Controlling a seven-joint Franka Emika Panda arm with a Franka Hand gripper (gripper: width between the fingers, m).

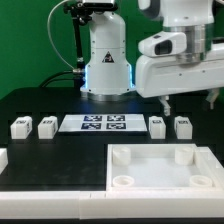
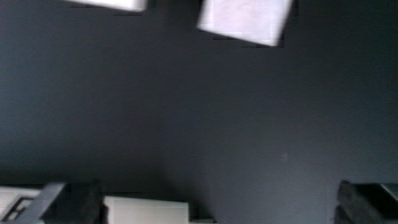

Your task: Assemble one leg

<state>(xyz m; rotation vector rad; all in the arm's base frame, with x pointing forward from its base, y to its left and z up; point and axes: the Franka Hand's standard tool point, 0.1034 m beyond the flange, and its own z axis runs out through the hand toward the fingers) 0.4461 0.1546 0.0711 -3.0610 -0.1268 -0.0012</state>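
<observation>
Four small white legs with tags stand in a row on the black table: two at the exterior view's left (image 1: 20, 126) (image 1: 46, 125) and two at its right (image 1: 157, 125) (image 1: 182, 125). The white tabletop (image 1: 150, 180) with round corner sockets lies in front. My gripper (image 1: 189, 100) hangs open and empty above the two right legs, clear of them. In the wrist view my gripper (image 2: 222, 205) shows its fingers (image 2: 71, 200) wide apart with dark table between them. A white block (image 2: 146, 208) lies just inside one finger; I cannot tell which part it is.
The marker board (image 1: 104, 123) lies between the two pairs of legs. The robot base (image 1: 106, 60) stands behind it. A white part (image 1: 3, 158) shows at the exterior view's left edge. Two white shapes (image 2: 244, 18) (image 2: 111, 4) lie at the wrist view's far edge.
</observation>
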